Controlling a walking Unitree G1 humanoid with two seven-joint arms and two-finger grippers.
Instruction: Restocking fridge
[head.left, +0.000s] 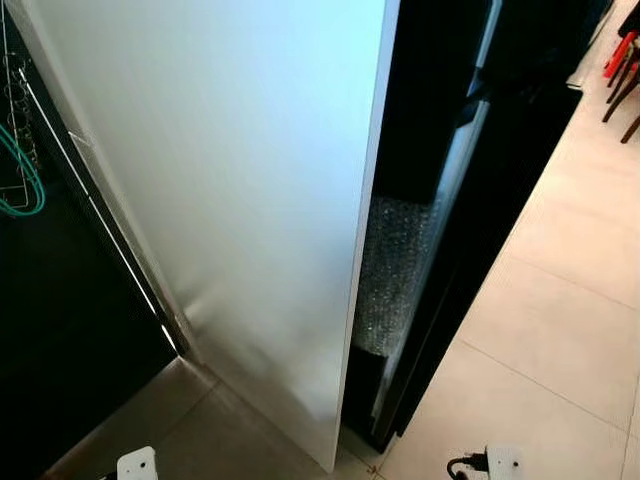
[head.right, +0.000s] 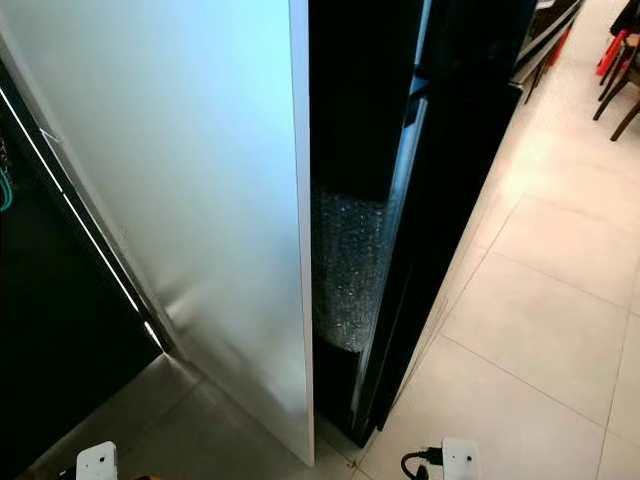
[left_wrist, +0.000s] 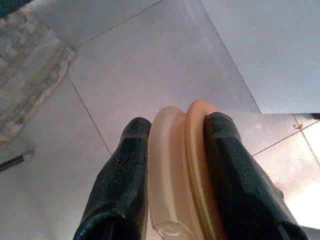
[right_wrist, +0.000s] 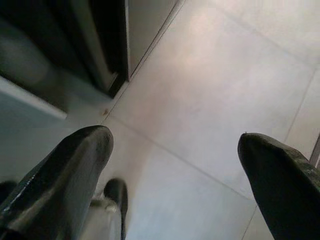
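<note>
L gripper (left_wrist: 172, 145) hangs low over the tiled floor (left_wrist: 145, 75), jaws pinching a pale peach-and-orange item (left_wrist: 180, 170) between the two black fingers (left_wrist: 120, 185); it looks like a soft plastic pack or lidded tub seen edge-on, exact type can't be told. Beyond it in the left wrist view: grey tiles w/ grout lines, a mottled mat or rug (left_wrist: 30, 65) off to one side, and the lower edge of the white door (left_wrist: 270, 50). R gripper (right_wrist: 175, 145) also hangs low, jaws spread wide w/ nothing between them, bare tile (right_wrist: 215, 100) showing through the gap; the foot of the dark fridge (right_wrist: 100, 45) sits further on. In the eye views, two white parts of the robot w/ a black cable (head.left: 465, 464) show at the bottom edge, nearest the camera. Next up, the tall white door (head.left: 230, 200) stands open, its thin edge toward the camera, bottom corner just above the floor. Behind the edge is the fridge, very dark; a patch of bubble-wrap-like sheet (head.left: 390, 280) shows low down. The fridge's black glossy side (head.left: 510, 180) runs away to the right. Left of the door, a dark unit w/ green loops (head.left: 25, 180) and a wire rack (head.left: 15, 90). Far right, beige tiles (head.left: 570, 300) and red and dark chair legs (head.left: 622, 70).
</note>
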